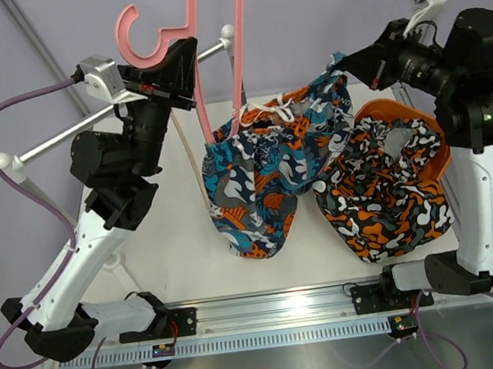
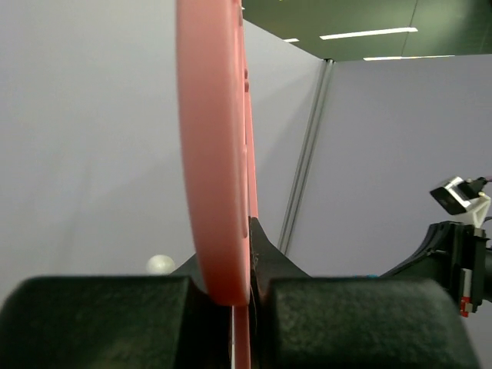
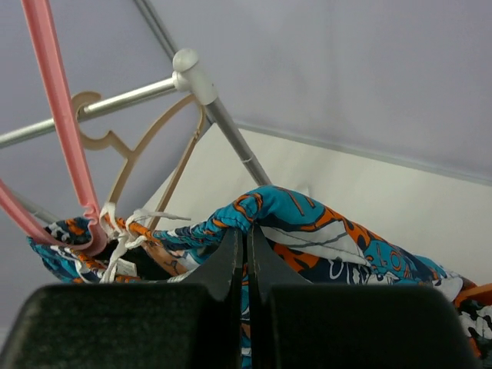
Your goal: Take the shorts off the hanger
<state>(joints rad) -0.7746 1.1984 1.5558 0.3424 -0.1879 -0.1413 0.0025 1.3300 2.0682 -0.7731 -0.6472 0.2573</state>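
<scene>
The blue, teal, orange and white shorts (image 1: 271, 168) hang by the waistband from the pink hanger (image 1: 214, 62), which is lifted off the rail. My left gripper (image 1: 179, 62) is shut on the hanger just below its hook; in the left wrist view the pink plastic (image 2: 219, 154) is clamped between the pads. My right gripper (image 1: 346, 62) is shut on the waistband of the blue shorts (image 3: 307, 231), pulling it rightward. The camouflage shorts (image 1: 391, 185) lie in and over an orange basket at the right. A white drawstring (image 3: 123, 227) sits by the hanger's corner.
A metal rail (image 1: 69, 134) on white end caps crosses the back left. A beige hanger (image 3: 138, 154) hangs from it behind the pink one. The white table (image 1: 183, 255) ends at a metal track (image 1: 271, 312) near the arm bases.
</scene>
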